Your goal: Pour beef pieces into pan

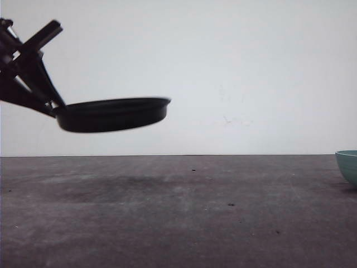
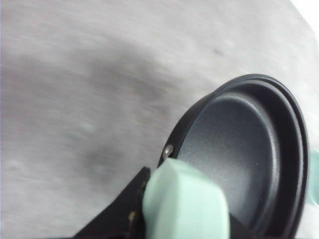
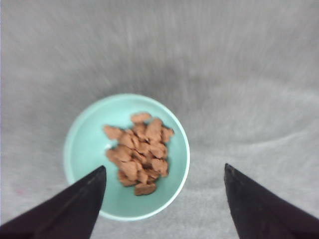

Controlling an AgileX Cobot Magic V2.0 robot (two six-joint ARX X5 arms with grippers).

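Front view: pan (image 1: 111,114) hangs in the air on the left, well above the surface (image 1: 178,223), tipped slightly, its handle end taken by the left gripper (image 1: 53,106).
Left wrist view: black inside of the pan (image 2: 239,149) looks bare; mint handle (image 2: 185,204) sits between the left fingers (image 2: 119,211), which are closed on it.
Bowl: teal bowl (image 1: 348,166) rests on the surface at the far right edge of the front view, well apart from the pan.
Right wrist view: beef (image 3: 139,152) lies heaped in the bowl (image 3: 84,144), all of it inside the rim.
Right gripper: it (image 3: 164,172) hovers over the bowl with fingers (image 3: 79,199) spread wide, holding nothing; one tip overlaps the bowl's rim in the picture, the other is off to the side.
Stage: I judge nothing is poured yet; the bowl has yet to be picked up and brought to the pan.
Handling, beef: small, light, loose chunks; I would expect them to slide and scatter, perhaps clump, so they are better tipped than pinched.
Handling, bowl: looks stiff and smooth, likely slippery; the rim wall seems the place to take hold, one finger inside and one outside.
Risk: a fast tilt could send pieces over the shallow pan's rim.
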